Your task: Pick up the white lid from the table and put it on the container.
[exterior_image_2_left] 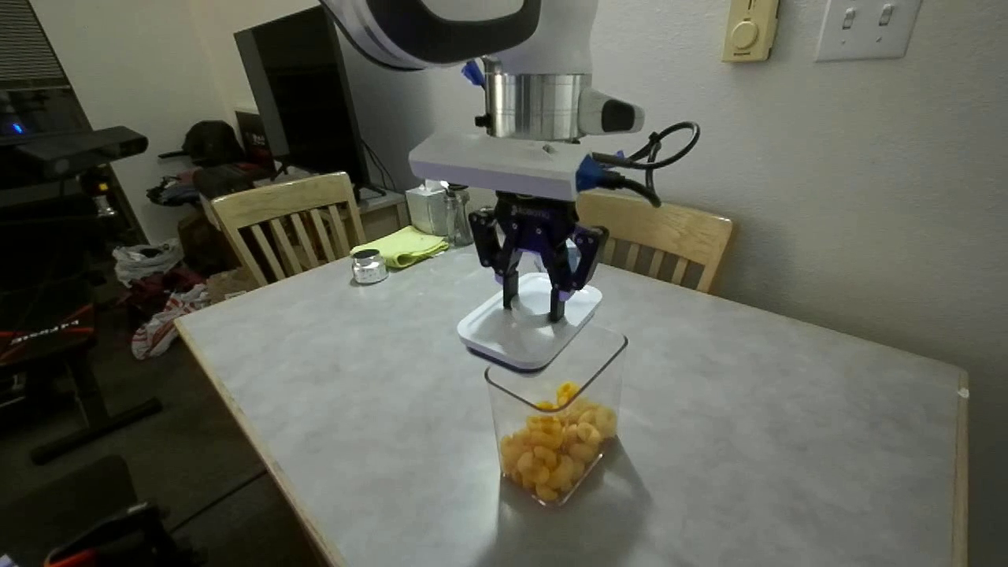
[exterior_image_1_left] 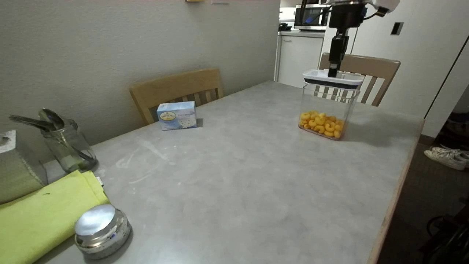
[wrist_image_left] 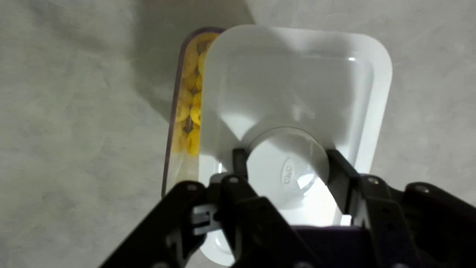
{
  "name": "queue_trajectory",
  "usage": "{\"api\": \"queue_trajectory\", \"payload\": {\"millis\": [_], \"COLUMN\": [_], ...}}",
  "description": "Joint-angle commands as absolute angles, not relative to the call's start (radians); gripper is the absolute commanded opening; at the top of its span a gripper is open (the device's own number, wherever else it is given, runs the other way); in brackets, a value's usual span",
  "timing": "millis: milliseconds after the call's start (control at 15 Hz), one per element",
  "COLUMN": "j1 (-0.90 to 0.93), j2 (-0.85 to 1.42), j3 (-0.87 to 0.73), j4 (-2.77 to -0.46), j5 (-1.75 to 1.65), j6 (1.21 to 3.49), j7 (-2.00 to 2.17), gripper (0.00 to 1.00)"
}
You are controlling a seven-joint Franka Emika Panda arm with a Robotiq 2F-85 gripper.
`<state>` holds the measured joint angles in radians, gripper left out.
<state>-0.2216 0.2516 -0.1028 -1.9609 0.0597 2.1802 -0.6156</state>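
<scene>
Gripping round button (wrist_image_left: 286, 160) from both sides with hand (exterior_image_2_left: 534, 305) spread partway; best not loosening that pinch yet. Holding white lid (wrist_image_left: 293, 82) by it, looking roughly level. Hanging that lid just above clear container (exterior_image_1_left: 325, 102), off-centre, leaving one long edge (wrist_image_left: 174, 111) uncovered in wrist view; probably needing shifting toward that edge, then lowering slowly, releasing only once seated. Farther down, seeing container standing on bench (exterior_image_1_left: 234, 176), likely unfixed, so avoiding sideways knocks.
</scene>
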Motion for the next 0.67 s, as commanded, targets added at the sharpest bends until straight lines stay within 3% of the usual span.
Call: {"api": "queue_trajectory", "payload": {"millis": [0, 600], "j1": [-0.240, -0.225], "j2": [0.252, 0.242], "j3": [-0.096, -0.130], "j4": [-1.992, -2.066], "j5": [0.071, -0.038], "j6": [2.214, 2.482], "j7": [-0.714, -0.523], "gripper": [0.29, 0.29]}}
